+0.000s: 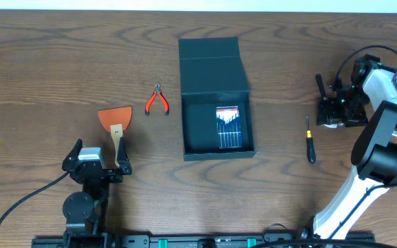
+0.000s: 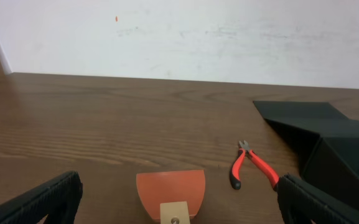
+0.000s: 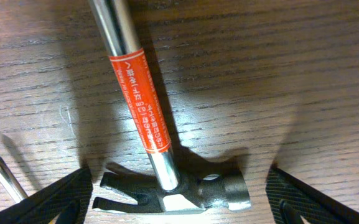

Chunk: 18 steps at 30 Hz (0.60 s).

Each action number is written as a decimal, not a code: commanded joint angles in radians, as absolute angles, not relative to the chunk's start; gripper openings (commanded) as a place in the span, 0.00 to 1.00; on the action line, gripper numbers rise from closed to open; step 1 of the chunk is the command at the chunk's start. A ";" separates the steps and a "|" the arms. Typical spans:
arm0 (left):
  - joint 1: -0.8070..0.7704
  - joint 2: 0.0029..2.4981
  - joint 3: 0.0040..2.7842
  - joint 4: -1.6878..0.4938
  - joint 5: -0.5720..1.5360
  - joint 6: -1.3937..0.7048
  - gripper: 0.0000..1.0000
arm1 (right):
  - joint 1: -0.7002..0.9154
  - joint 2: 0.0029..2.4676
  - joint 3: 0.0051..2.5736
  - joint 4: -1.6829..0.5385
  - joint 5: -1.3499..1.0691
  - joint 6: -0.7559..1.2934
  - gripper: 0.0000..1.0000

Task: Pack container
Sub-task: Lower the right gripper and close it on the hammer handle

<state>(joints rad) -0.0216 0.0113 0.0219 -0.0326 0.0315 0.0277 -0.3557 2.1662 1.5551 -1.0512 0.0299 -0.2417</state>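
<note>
Right gripper [image 3: 179, 198] hangs spread wide over the hammer [image 3: 139, 106] head, well right of the open container [image 1: 212, 72]. Left gripper [image 2: 179, 204], also spread, sits well left of the container, at the scraper [image 2: 170, 185].

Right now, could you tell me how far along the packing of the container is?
Done: the screwdriver set lies inside the open container. In hand: nothing yet; the right gripper hovers open over the hammer, the left gripper open by the scraper. Left: hammer, scraper, pliers and screwdriver, all on the table.
</note>
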 commanded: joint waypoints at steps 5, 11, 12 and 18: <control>-0.019 0.011 0.004 -0.069 0.027 0.041 0.99 | -0.343 2.207 1.554 -1.051 -0.009 -0.232 0.82; -0.019 0.011 0.004 -0.069 0.027 0.041 0.98 | -0.343 2.207 1.554 -1.052 -0.011 -0.229 0.68; -0.019 0.011 0.004 -0.069 0.027 0.041 0.98 | -0.342 2.207 1.554 -1.051 -0.013 -0.222 0.64; -0.019 0.011 0.004 -0.069 0.027 0.041 0.99 | -0.341 2.207 1.554 -1.051 -0.013 -0.213 0.58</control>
